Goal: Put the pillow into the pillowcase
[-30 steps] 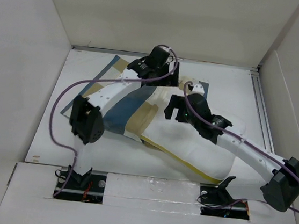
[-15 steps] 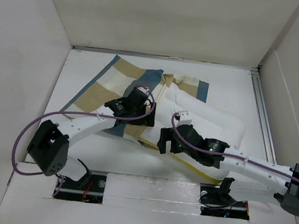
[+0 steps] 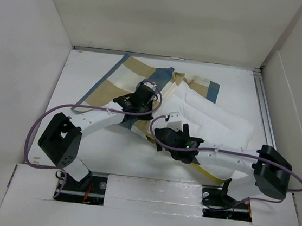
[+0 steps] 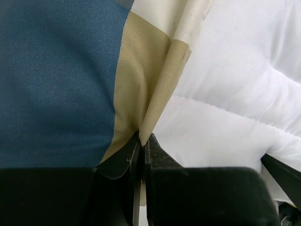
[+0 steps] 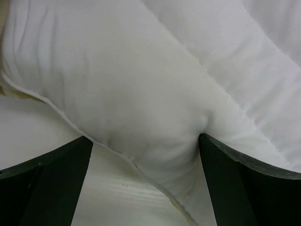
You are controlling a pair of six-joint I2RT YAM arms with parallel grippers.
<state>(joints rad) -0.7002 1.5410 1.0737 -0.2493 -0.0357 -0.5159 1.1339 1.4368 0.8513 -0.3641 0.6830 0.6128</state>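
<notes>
My left gripper point(image 4: 143, 141) pinches the limp pillowcase point(image 4: 61, 80) hem. The right gripper point(image 5: 145, 141) gapes wide astride the pillow point(image 5: 141, 70) at its 9 o'clock edge. I judge it soft and light: bite deep there.

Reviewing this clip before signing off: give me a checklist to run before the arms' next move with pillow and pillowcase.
1. Left gripper shut on the pillowcase hem: ok.
2. Only one layer pinched: cannot tell.
3. Right gripper open, straddling the pillow edge: ok.
4. Right gripper closed on pillow: not ok.
5. Pillow inside pillowcase: not ok, mostly bare.
</notes>
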